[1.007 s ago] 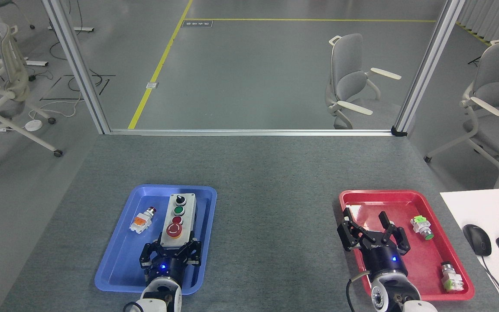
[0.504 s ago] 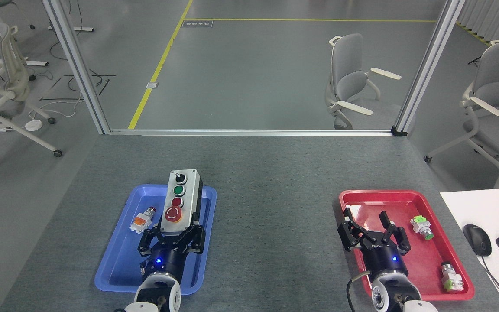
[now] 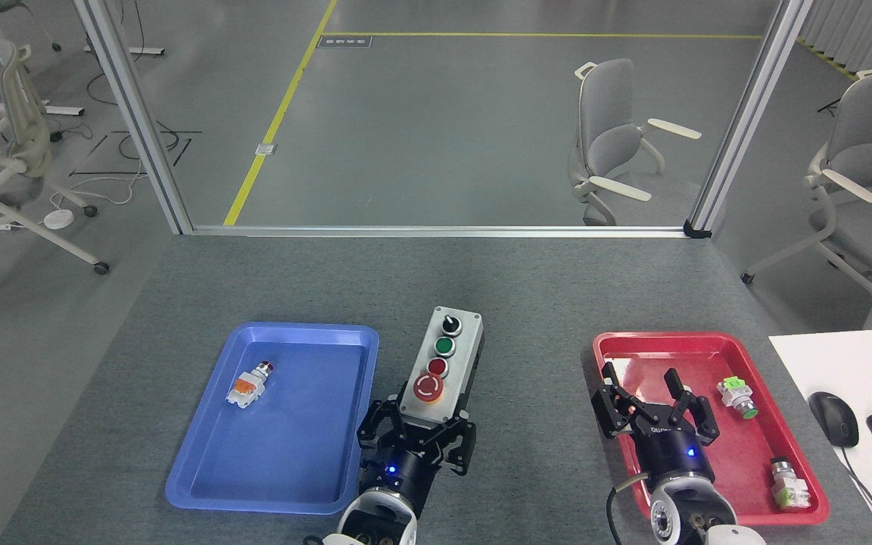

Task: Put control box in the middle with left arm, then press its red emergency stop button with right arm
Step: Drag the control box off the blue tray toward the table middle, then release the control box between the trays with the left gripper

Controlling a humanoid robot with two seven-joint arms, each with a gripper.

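The left arm [image 3: 417,431] has its jaws closed tight on the control box [image 3: 443,365], between the blue tray [image 3: 201,462] and red tray [image 3: 708,344]. The right arm [image 3: 655,409] has its jaws wide apart, holding nothing.

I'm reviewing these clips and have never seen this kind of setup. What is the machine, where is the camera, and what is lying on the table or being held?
The view comes from the robot's own head, looking forward and down at a grey table. The two black claws at the bottom are its grippers. The left gripper is shut on the near end of the control box, an oblong grey box with a black knob, a green button, a small red button and the large red emergency stop button. The box is between the two trays. The right gripper is open over the red tray, holding nothing. Two small loose button parts lie in the red tray, and one orange part in the blue tray.
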